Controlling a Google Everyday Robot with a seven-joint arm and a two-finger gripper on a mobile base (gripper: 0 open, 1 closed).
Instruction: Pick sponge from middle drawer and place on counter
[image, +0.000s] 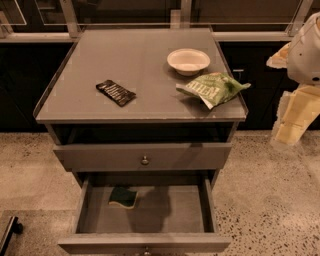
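You are looking down on a grey desk (135, 55) whose middle drawer (175, 212) is standing pulled out toward you. The sponge (123, 197) is lying flat on the drawer floor, dark green face up, in the back left part, near the left wall and close under the upper drawer front (100, 156) with its metal knob (145, 160). By my judgement you are sitting at the reach step: the drawer is open, the sponge is untouched, and nothing has been lifted yet. Your end effector (292, 120) is hanging at the right edge of the view, beside the desk's right side and well apart from the sponge; I cannot tell whether it is spread or closed. The next move is calling for a sweep left and down into the drawer, and you are going to need care with the upper drawer front, which is jutting out a little above the back of the open one, so coming in from the front side looks safer than dropping straight down. The sponge looks thin, so you are likely needing a low pinch across its short side. For the placing, the bare middle of the desk, between the black wrapper (115, 92) on the left and the bowl (188, 61) and green bag (214, 88) on the right, is looking like the easiest spot.
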